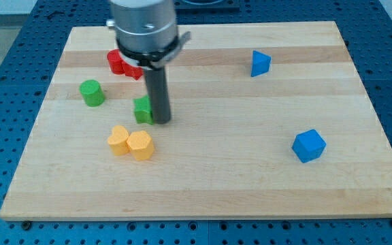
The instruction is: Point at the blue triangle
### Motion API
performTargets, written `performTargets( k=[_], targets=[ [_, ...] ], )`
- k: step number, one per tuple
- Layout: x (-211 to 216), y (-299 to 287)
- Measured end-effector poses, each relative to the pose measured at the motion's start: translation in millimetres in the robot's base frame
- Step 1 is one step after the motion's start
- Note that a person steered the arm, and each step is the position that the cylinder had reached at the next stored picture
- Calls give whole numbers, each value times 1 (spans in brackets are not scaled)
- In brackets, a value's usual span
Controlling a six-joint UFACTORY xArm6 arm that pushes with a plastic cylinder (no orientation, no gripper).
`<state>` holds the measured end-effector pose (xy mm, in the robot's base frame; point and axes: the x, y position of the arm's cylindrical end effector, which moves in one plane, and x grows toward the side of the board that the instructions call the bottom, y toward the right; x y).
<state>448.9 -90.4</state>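
The blue triangle [260, 62] lies on the wooden board [250, 163] at the view's upper right. My tip [162, 122] rests on the board left of centre, far to the left of and below the blue triangle. It stands right beside a green block [142, 109], on that block's right; the rod hides part of it. A blue cube [309, 145] lies at the view's lower right.
A red block [122, 63] lies partly hidden behind the arm at the upper left. A green cylinder [92, 92] stands at the left. Two yellow blocks [119, 140] [141, 145] lie side by side below my tip.
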Motion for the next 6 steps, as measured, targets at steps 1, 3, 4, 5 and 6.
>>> performTargets(
  k=[1, 3, 4, 5, 6],
  targets=[
    [-10, -27],
    [-19, -81],
    [-19, -63],
    [-19, -4],
    [-30, 40]
  ],
)
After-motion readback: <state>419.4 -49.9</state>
